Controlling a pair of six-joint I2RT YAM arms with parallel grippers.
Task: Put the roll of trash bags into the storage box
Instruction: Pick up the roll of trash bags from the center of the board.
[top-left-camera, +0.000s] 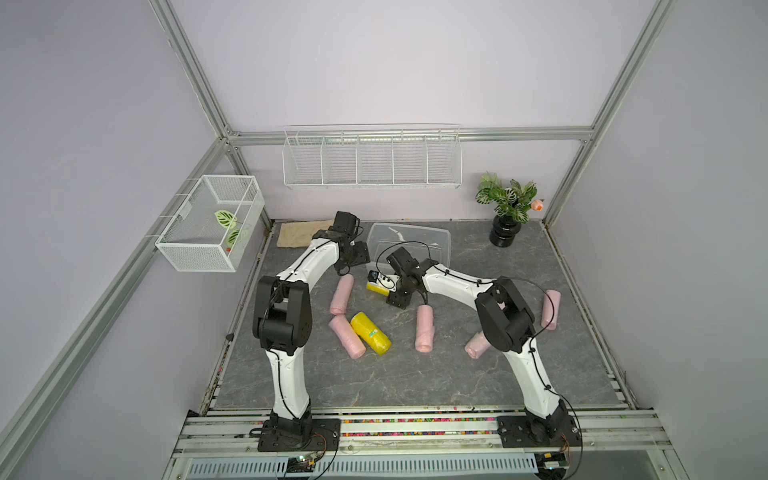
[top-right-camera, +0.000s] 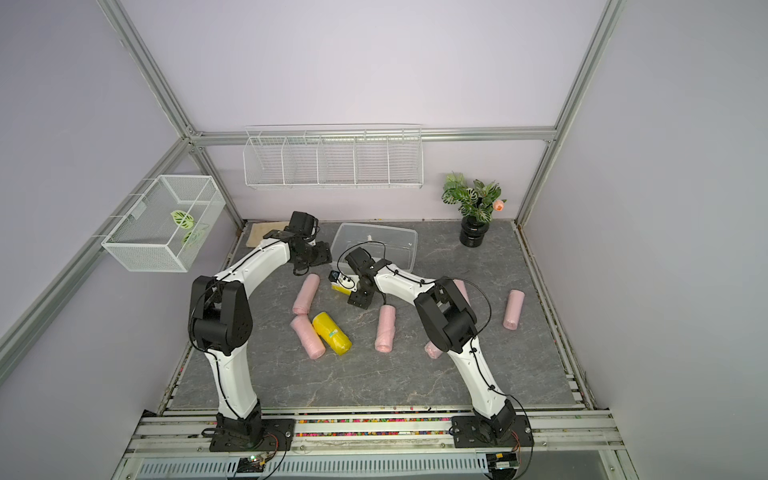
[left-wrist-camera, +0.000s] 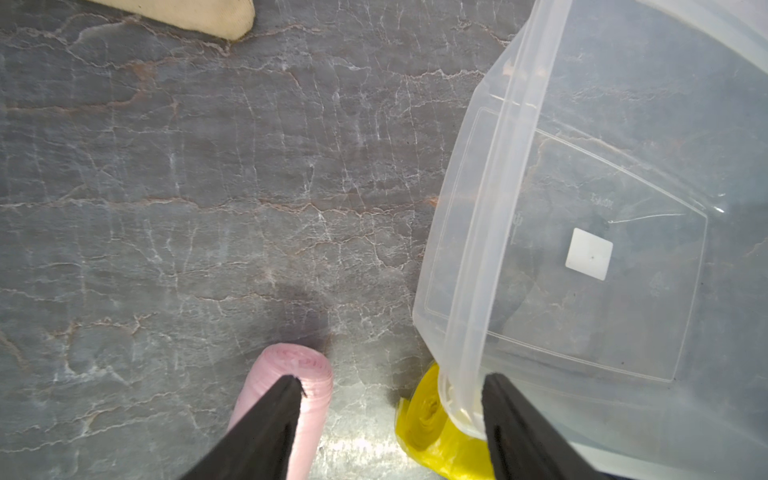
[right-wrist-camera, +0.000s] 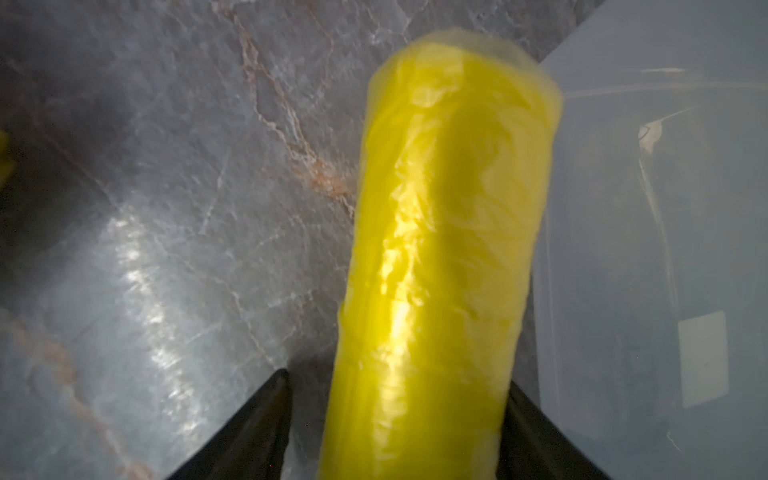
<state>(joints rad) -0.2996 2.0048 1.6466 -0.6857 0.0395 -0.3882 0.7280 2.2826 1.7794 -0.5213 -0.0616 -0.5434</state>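
While the left hand (left-wrist-camera: 390, 382) gapes empty, the right hand (right-wrist-camera: 399, 376) straddles the crinkly yellow roll (right-wrist-camera: 449, 228), grip unclear through blur.

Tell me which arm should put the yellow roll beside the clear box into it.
Right. The right pincer straddles the yellow roll beside the box, jaws not yet tight. The left pincer is open and empty, near a pink roll.

No legible text; storage box (left-wrist-camera: 494, 208) embossing too faint.

Left fingers (left-wrist-camera: 266, 436) and right fingers (right-wrist-camera: 249, 432) apart
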